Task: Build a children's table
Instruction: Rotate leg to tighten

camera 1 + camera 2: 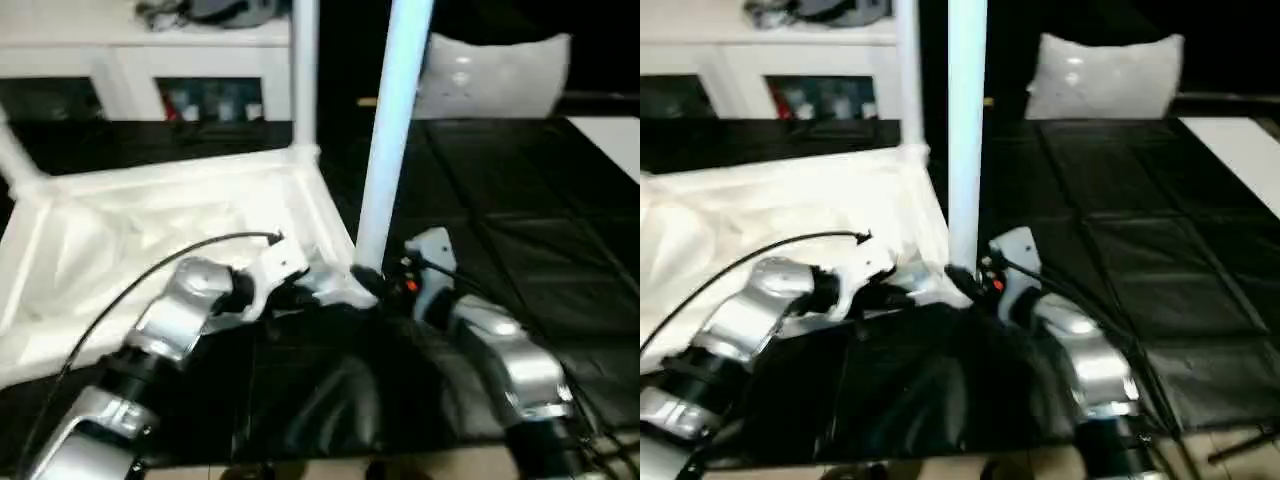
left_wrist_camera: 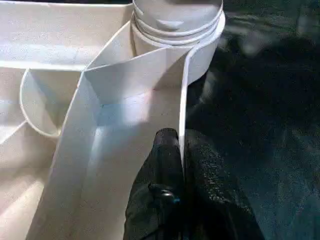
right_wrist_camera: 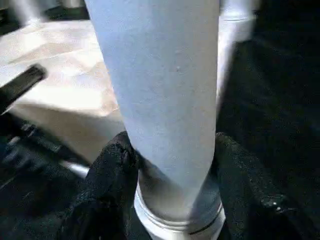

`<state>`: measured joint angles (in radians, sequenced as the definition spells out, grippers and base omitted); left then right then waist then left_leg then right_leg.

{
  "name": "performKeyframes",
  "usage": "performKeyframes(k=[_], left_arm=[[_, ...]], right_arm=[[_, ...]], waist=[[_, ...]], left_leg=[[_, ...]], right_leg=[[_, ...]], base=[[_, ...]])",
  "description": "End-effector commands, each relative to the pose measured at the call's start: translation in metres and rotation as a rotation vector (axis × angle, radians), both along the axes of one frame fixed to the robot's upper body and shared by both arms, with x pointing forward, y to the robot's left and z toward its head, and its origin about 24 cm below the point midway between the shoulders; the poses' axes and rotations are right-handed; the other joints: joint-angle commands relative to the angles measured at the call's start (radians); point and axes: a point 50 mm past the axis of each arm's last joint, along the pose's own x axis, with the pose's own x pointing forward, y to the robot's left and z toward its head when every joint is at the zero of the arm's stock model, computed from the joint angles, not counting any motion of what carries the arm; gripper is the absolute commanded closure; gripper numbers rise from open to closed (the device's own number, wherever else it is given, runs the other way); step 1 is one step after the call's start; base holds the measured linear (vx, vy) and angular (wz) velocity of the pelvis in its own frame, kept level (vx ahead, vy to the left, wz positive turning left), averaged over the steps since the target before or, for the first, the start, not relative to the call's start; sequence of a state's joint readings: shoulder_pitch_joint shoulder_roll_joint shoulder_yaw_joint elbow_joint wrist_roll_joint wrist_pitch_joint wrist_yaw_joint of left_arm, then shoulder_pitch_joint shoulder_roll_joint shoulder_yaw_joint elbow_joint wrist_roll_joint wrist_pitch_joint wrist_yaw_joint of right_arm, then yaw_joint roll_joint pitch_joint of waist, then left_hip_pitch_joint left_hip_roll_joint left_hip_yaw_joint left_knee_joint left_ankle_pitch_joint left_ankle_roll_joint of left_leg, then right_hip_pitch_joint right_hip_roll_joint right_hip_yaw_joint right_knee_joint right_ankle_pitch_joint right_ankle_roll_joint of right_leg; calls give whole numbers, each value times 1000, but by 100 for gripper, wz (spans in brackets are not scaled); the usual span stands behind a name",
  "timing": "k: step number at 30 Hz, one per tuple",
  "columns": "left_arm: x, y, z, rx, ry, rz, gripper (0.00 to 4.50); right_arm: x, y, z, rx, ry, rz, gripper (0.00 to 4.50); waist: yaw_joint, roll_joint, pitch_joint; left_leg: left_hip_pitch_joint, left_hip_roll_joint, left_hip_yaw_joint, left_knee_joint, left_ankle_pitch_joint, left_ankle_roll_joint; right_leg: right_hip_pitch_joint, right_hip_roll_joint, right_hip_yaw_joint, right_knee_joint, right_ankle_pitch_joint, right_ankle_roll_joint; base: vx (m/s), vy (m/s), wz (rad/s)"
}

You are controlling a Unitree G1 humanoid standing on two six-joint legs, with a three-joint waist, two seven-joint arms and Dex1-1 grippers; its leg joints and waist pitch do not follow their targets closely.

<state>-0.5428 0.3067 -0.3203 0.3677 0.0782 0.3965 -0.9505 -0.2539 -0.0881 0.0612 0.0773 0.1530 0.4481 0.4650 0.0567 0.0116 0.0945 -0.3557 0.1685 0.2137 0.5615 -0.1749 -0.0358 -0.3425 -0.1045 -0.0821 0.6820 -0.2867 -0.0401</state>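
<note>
The white table top (image 1: 180, 182) lies upside down on a black mat, ribbed underside up. A white leg (image 1: 395, 120) stands upright in its near right corner socket (image 2: 205, 55). My right gripper (image 3: 172, 150) is shut on this leg just above the socket, one black finger (image 3: 112, 175) on each side. My left gripper (image 2: 181, 142) is shut on the thin rim wall of the table top (image 2: 130, 85), close to that same corner. Another leg (image 1: 305, 70) stands in the far corner, and a third leg (image 1: 15, 160) rises at the left.
A white cabinet with shelves (image 1: 120, 60) stands behind the table top. A white cushion-like bag (image 1: 495, 75) lies at the back right. The black mat (image 1: 520, 200) spreads to the right. Dark cloth (image 1: 330, 390) lies between my forearms.
</note>
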Motion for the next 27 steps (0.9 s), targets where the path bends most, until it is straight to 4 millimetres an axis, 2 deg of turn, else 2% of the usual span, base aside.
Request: performKeyframes(k=[1, 2, 3, 4, 5, 6, 7, 8, 9, 10, 11, 12, 13, 14, 16, 17, 18, 19, 20, 21, 22, 23, 24, 27], left_arm=[[4, -33, 6, -51, -58, 31, 450], [4, -33, 6, -51, -58, 34, 450], [6, -39, 7, -56, -61, 44, 450], [5, -39, 7, -56, -60, 42, 450], [5, -39, 6, -57, -57, 36, 450], [4, -37, 5, -53, -53, 28, 450], [4, -35, 5, -48, -52, 28, 450], [4, -33, 4, -45, -52, 24, 450], [4, -29, 4, -40, -51, 19, 450], [3, -26, 4, -37, -49, 12, 450], [3, -23, 4, -34, -49, 8, 450], [2, -18, 3, -30, -44, 1, 450], [2, -15, 3, -28, -40, -3, 450], [0, -11, 3, -24, -40, -25, 450], [-3, 1, 3, -10, -26, -68, 450], [-3, 1, 3, -10, -26, -68, 450], [-9, 9, 2, -4, -10, -131, 450], [-10, 10, 2, -3, -8, -138, 450], [-11, 12, 2, 0, -3, -151, 450], [-15, 16, 1, 11, 0, -206, 450], [-22, 22, 0, 30, 14, -286, 450], [-23, 23, 0, 32, 15, -307, 450], [-26, 25, 1, 24, 26, -337, 450], [-29, 27, 2, 12, 46, -392, 450]], right_arm=[[-15, 64, -8, 52, 105, 179, 254], [-15, 65, -8, 51, 107, 173, 254], [-16, 73, -6, 61, 104, 166, 220], [-16, 73, -5, 64, 99, 165, 199], [-15, 73, -2, 78, 79, 158, 199], [-13, 68, 3, 104, 45, 148, 183], [-13, 65, 4, 113, 36, 148, 183], [-13, 61, 5, 112, 24, 155, 175], [-14, 55, 6, 105, 5, 176, 161], [-14, 49, 6, 93, -9, 191, 148], [-15, 45, 6, 83, -17, 199, 141], [-15, 36, 6, 73, -30, 212, 141], [-15, 30, 6, 66, -39, 219, 136], [-15, 21, 7, 50, -58, 235, 114], [-16, 0, 10, 16, -98, 285, 97], [-16, 0, 10, 16, -98, 285, 97], [-16, -16, 14, -5, -120, 337, 72], [-16, -18, 15, -7, -121, 344, 72], [-16, -22, 16, -9, -124, 356, 60], [-16, -31, 18, -18, -129, 398, 60], [-17, -42, 22, -39, -138, 463, 44], [-17, -44, 23, -43, -140, 480, 44], [-17, -47, 25, -47, -143, 517, 30], [-17, -52, 27, -49, -139, 585, 30]], waist=[[16, -31, -60], [16, -37, -47], [23, -22, -42], [30, 12, -52], [13, -1, -35], [-6, 9, -58], [-7, 19, -72], [-11, 25, -72], [-13, 19, -68], [-11, 18, -69], [-9, 11, -72], [-3, 11, -78], [0, 12, -78], [1, 4, -85], [3, 5, -89], [5, 6, -92], [5, -1, -99], [8, 1, -103], [8, 3, -108], [7, 3, -107], [12, 0, -105], [14, 1, -105], [16, 3, -100], [21, 3, -95]], left_leg=[[38, 45, -39, -104, -601, -116], [47, -16, -106, 84, -161, -29], [-44, 6, -139, 52, -8, -25], [-36, 30, -145, 0, -38, -61], [-42, 33, -134, -46, -163, -79], [-11, 49, -131, -67, -368, -92], [-1, 49, -130, -68, -381, -80], [-1, 52, -123, -70, -361, -58], [-10, 51, -118, -74, -369, -45], [-8, 51, -115, -73, -380, -42], [-7, 50, -110, -70, -378, -36], [-7, 51, -101, -66, -322, -12], [-11, 52, -101, -65, -294, -4], [-16, 53, -96, -61, -233, 15], [-19, 52, -89, -54, -172, 41], [-19, 52, -84, -48, -135, 59], [-24, 50, -82, -40, -80, 82], [-24, 51, -82, -37, -56, 91], [-23, 50, -78, -27, -11, 116], [-24, 50, -76, -26, 1, 127], [-26, 51, -75, -25, -22, 142], [-25, 53, -75, -24, -35, 144], [-21, 57, -72, -27, -54, 138], [-15, 60, -69, -33, -113, 119]], right_leg=[[-19, -53, 79, -85, -544, 14], [-61, -157, 120, -237, -830, -19], [21, -161, 102, -200, -731, -44], [27, -128, 69, -179, -593, -73], [1, -57, 48, -159, -522, -69], [0, -37, 52, -130, -237, -114], [5, -43, 55, -126, -192, -136], [4, -49, 64, -134, -123, -165], [11, -49, 63, -142, -143, -164], [10, -50, 64, -144, -161, -161], [10, -53, 67, -148, -172, -158], [10, -61, 74, -150, -156, -160], [14, -62, 73, -150, -136, -161], [21, -60, 72, -144, -70, -166], [24, -59, 69, -136, 11, -178], [26, -59, 67, -131, 62, -190], [31, -59, 67, -122, 130, -201], [32, -59, 65, -116, 166, -208], [25, -54, 64, -108, 240, -222], [22, -51, 64, -106, 262, -231], [22, -53, 61, -107, 237, -241], [21, -53, 61, -108, 217, -243], [15, -50, 62, -110, 181, -248], [12, -50, 61, -117, 84, -253]], base=[[-68, -30, 10], [61, -80, -14], [119, 23, -40], [119, 23, -40], [65, 71, -31], [0, 0, 0], [0, 0, 0], [0, 0, 0], [0, 0, 0], [0, 0, 0], [0, 0, 0], [0, 0, 0], [0, 0, 0], [0, 0, 0], [0, 0, 0], [0, 0, 0], [0, 0, 0], [0, 0, 0], [0, 0, 0], [0, 0, 0], [0, 0, 0], [0, 0, 0], [0, 0, 0], [0, 0, 0]])
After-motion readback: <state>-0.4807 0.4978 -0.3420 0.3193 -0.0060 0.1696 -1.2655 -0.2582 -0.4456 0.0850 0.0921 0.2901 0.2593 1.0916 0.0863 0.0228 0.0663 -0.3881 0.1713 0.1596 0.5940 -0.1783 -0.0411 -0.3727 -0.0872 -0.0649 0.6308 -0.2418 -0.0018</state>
